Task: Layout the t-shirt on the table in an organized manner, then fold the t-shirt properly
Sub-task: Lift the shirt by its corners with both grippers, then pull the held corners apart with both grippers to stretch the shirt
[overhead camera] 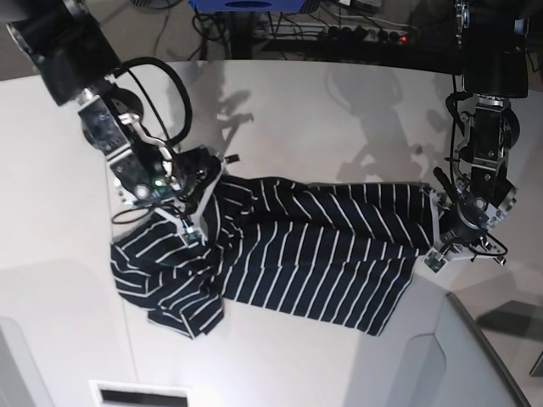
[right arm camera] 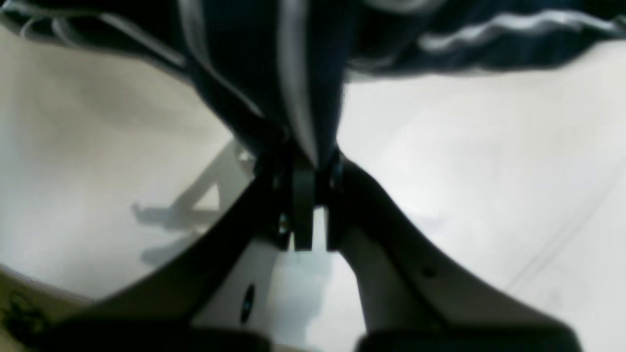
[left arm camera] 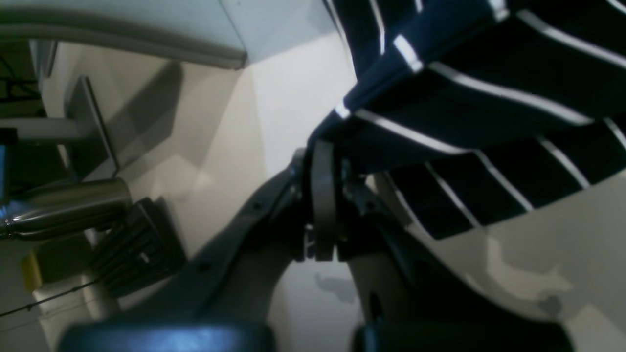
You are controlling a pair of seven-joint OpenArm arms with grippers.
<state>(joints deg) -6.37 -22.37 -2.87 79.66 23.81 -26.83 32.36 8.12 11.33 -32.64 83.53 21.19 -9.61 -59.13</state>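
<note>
The t-shirt (overhead camera: 305, 254), dark navy with thin white stripes, lies spread across the table (overhead camera: 322, 110), bunched and folded over at its left end. My right gripper (overhead camera: 206, 197) is shut on a raised fold of fabric at the shirt's upper left. The right wrist view shows the cloth (right arm camera: 274, 73) pinched between the closed fingers of that gripper (right arm camera: 305, 159) above the table (right arm camera: 464, 146). My left gripper (overhead camera: 431, 222) is shut on the shirt's right edge. In the left wrist view the striped fabric (left arm camera: 489, 98) hangs from that gripper (left arm camera: 326, 146), lifted off the table (left arm camera: 562, 234).
Cables and a power strip (overhead camera: 365, 34) lie beyond the table's far curved edge. A metal cylinder (left arm camera: 63, 208) and a black ribbed part (left arm camera: 137, 244) show at the left of the left wrist view. A slot (overhead camera: 140, 396) sits at the near edge.
</note>
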